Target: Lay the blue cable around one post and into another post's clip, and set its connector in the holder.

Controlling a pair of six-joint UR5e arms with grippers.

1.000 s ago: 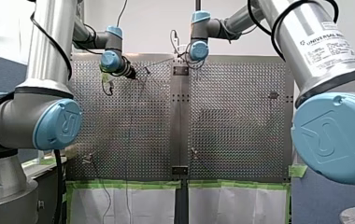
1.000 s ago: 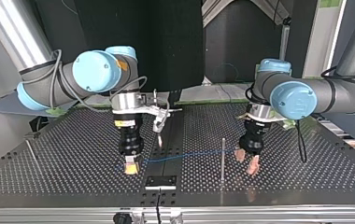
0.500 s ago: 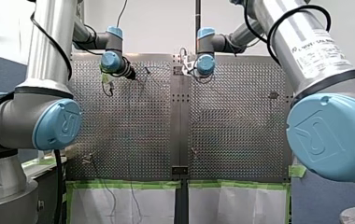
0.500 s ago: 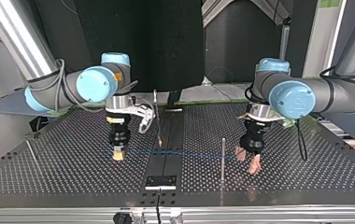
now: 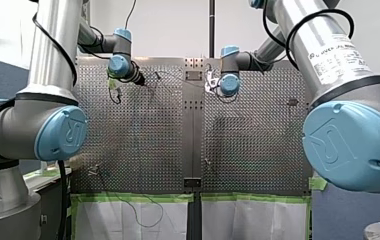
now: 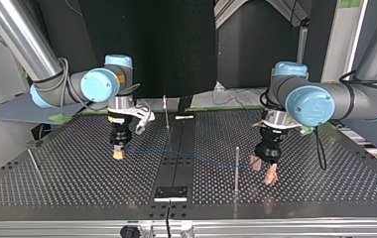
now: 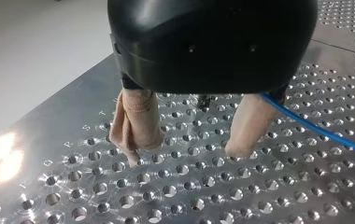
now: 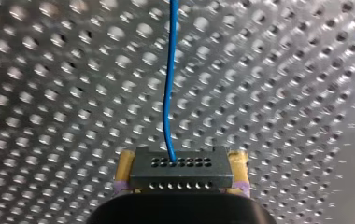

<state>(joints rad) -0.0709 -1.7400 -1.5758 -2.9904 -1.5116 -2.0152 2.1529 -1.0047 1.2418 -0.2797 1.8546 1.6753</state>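
A robotics lab; two industrial arms, my left arm (image 5: 53, 125) and my right arm (image 5: 350, 145), the latter bearing a Universal Robots label (image 5: 342, 47), reach over a perforated metal table (image 6: 77, 183); a slim metal post (image 6: 236, 166) stands in its holes; green tape (image 5: 133, 198) borders white sheets (image 5: 248, 220) at its edge; a plain pale wall (image 5: 168, 25) and a black panel (image 6: 147, 44) close it in.

Two arms (image 6: 310, 104), two pairs of jaws, one blue cable (image 8: 168, 93), one dark connector (image 8: 180, 168), three thin posts (image 6: 236, 166), one black holder (image 6: 171, 193), one perforated desk (image 6: 325, 183).
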